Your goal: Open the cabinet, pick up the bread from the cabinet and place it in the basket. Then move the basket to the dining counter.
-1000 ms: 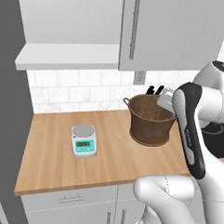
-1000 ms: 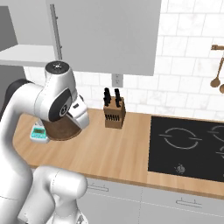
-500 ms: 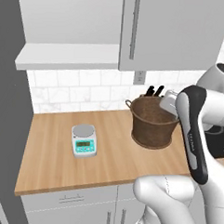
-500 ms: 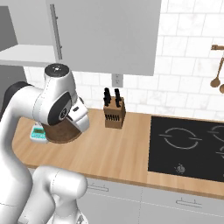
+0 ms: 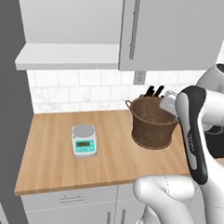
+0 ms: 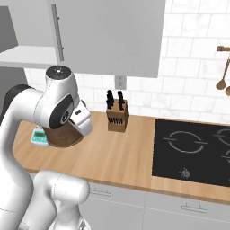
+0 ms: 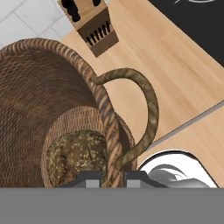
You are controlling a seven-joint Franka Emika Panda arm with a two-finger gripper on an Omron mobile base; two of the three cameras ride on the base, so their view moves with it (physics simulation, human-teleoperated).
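- The round dark brown woven basket (image 5: 151, 126) stands slightly farther right along the narrow wood counter (image 5: 60, 162) than a second ago, with more bare wood between it and the small white kitchen scale with a teal display (image 5: 84, 140); in the right base view about as much of that scale (image 6: 39, 136) as before peeks out from behind the arm's elbow.
- The two-finger gripper (image 7: 112, 177) sits at the basket's rim (image 7: 107, 113), its jaws drawn nearly together and clamped on the woven wall beside one loop handle (image 7: 146, 109); the dark fingertips (image 7: 89, 177) straddle the rim, one inside the basket and one outside.
- A speckled brown loaf of bread (image 7: 78, 153) lies in the bottom of the basket, partly cut off by the fingertips and the rim.
- Behind the basket, a wooden knife block with black handles (image 6: 117, 116) stands against the white tiled wall; from the left base view it is mostly hidden by the basket and the robot's hand.
- Above the basket, the light grey wall cabinet (image 5: 174, 33) with a long silver bar handle (image 5: 134, 29) hangs on the wall; its top is cut off.
- In the right base view the arm covers most of the basket (image 6: 63, 137).
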